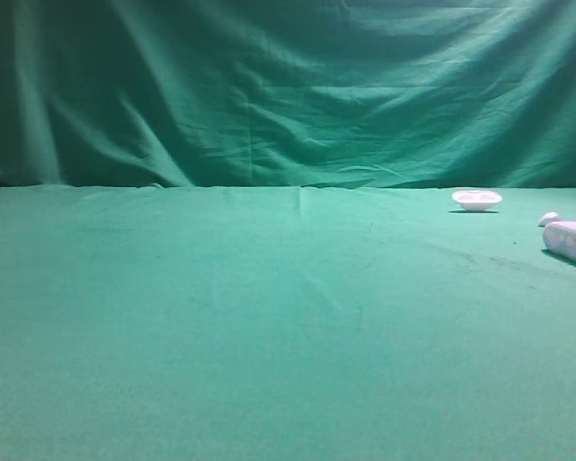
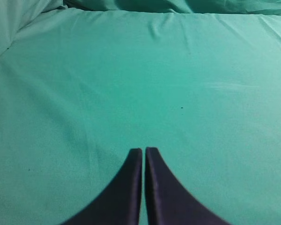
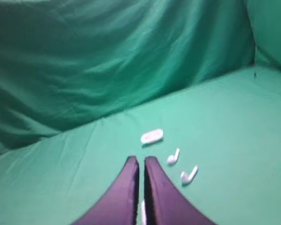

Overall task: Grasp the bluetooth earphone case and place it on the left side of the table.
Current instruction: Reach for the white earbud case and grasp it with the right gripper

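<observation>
The bluetooth earphone case [image 1: 571,240], white and rounded, lies on the green table [image 1: 269,317] at the back right of the high view. No gripper shows in that view. In the right wrist view my right gripper [image 3: 139,160] is shut; a thin white sliver [image 3: 141,212] shows through the slit between its fingers low down, and I cannot tell what it is. My left gripper [image 2: 144,150] is shut and empty over bare green cloth [image 2: 178,70].
The small white earphone case sits at the back right, also in the right wrist view [image 3: 151,136]. A tiny white piece [image 1: 548,218] lies beside a white block at the right edge. Two loose white earbuds [image 3: 173,157] [image 3: 189,175] lie right of my right fingers. A green curtain [image 1: 269,86] hangs behind.
</observation>
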Motion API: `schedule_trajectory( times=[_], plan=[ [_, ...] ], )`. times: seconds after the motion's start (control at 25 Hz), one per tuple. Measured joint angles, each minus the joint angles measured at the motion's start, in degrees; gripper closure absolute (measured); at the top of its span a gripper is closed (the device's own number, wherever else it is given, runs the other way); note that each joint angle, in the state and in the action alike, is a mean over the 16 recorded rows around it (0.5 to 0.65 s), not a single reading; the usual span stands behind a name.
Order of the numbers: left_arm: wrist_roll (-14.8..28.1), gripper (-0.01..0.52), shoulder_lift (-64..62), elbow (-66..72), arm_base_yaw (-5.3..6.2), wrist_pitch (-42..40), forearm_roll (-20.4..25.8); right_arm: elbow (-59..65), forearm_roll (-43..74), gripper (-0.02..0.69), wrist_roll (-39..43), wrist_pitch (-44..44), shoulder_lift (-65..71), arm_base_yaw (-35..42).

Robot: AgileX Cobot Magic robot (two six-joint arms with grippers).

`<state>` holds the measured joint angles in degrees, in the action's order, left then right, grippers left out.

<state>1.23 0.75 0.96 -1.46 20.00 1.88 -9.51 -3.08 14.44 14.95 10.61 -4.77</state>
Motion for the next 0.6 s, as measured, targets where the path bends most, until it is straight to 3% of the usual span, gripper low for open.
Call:
schedule_trajectory(
  times=[0.4,0.6],
  plan=[
    [0.0,0.514,0.0,0.0,0.0,0.0,0.0,-17.26,-2.32,0.665,-14.14,20.41,25.52,-2.68],
    [0.0,0.514,0.0,0.0,0.0,0.0,0.0,-23.58,-2.1,0.621,-23.04,26.92,38.82,-5.44]
  ],
)
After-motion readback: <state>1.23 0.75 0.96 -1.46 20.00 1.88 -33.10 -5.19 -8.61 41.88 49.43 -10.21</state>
